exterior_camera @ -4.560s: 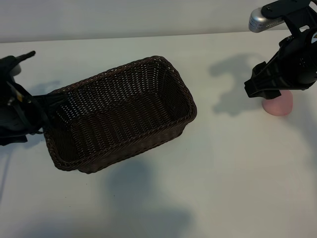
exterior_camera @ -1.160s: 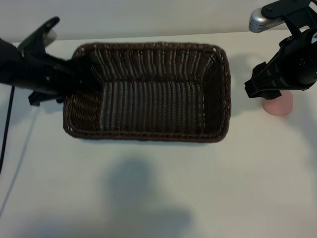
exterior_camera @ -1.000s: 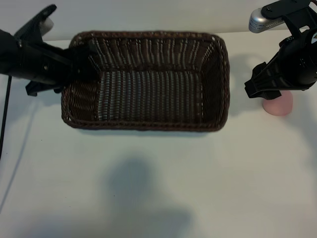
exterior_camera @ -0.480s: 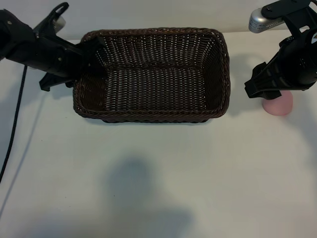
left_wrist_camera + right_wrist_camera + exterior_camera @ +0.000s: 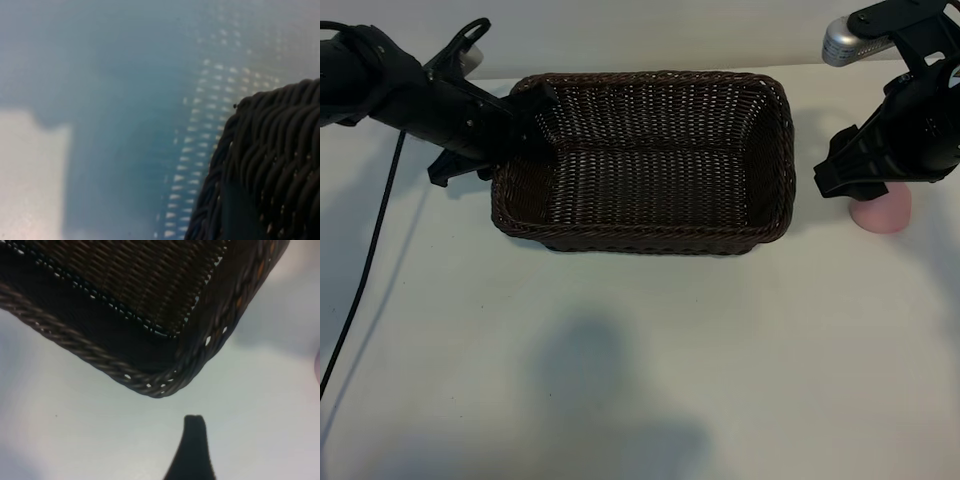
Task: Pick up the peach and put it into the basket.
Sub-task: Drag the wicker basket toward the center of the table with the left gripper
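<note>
Holding the short end wall of the large dark brown woven wicker basket (image 5: 645, 160), the left gripper (image 5: 527, 125) is standing at the basket's side farthest from the fruit; its fingers are clamped on the braided rim there, one tip reaching inside. In the left wrist view the weave (image 5: 270, 165) is filling one corner, very near the camera. The basket is resting flat on the white surface (image 5: 650, 370) and nothing is lying inside it.

The small pale pink rounded peach (image 5: 882, 211) is sitting on the surface just beside the other end of the basket, apart from it, and half of it is being hidden by the right gripper (image 5: 845, 180), which is hanging directly above it. The fingers of this gripper are standing wide apart and are holding nothing; one dark fingertip (image 5: 191, 450) is showing in the right wrist view, near the rounded basket corner (image 5: 165, 382).

In my judgement the peach is light and smooth, perhaps a little slippery, and its rounded shape is likely to roll if it is pushed from one side. Taking it across its widest middle, with a gentle squeeze, seems safest. The basket looks stiff but light, so it is probably sliding easily.

No brand, label or readable writing is appearing anywhere.
</note>
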Controlling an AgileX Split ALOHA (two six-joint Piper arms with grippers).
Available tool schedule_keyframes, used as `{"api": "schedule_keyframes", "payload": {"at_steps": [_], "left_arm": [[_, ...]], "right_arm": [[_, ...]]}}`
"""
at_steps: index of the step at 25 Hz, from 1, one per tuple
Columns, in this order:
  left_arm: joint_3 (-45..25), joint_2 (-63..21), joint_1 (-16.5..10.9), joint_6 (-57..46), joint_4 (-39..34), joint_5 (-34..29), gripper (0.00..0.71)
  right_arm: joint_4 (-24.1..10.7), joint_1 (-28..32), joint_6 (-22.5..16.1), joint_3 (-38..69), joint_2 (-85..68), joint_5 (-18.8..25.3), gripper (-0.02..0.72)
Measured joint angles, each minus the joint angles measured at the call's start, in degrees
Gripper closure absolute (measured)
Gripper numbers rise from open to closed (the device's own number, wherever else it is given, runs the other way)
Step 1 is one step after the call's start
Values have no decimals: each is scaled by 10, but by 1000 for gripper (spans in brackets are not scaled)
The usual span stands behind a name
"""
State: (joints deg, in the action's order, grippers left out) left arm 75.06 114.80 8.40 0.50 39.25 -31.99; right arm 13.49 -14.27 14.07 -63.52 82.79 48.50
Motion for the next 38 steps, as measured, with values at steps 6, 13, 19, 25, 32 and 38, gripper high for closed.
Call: {"api": "schedule_keyframes", "payload": {"at_steps": [6, 13, 19, 25, 32, 38], "left_arm": [[1, 14, 2, 1, 0, -2, 365], [1, 14, 2, -1, 0, -2, 365], [1, 14, 2, -5, -1, -2, 365], [1, 14, 2, -38, -31, -2, 365], [1, 20, 2, -46, -39, -5, 371], [4, 35, 2, -48, -33, -21, 378]], "right_arm": [[0, 0, 0, 0, 0, 0, 108], [0, 0, 0, 0, 0, 0, 108], [0, 0, 0, 0, 0, 0, 108], [0, 0, 0, 0, 0, 0, 108], [0, 0, 0, 0, 0, 0, 108], [0, 0, 0, 0, 0, 0, 108]]}}
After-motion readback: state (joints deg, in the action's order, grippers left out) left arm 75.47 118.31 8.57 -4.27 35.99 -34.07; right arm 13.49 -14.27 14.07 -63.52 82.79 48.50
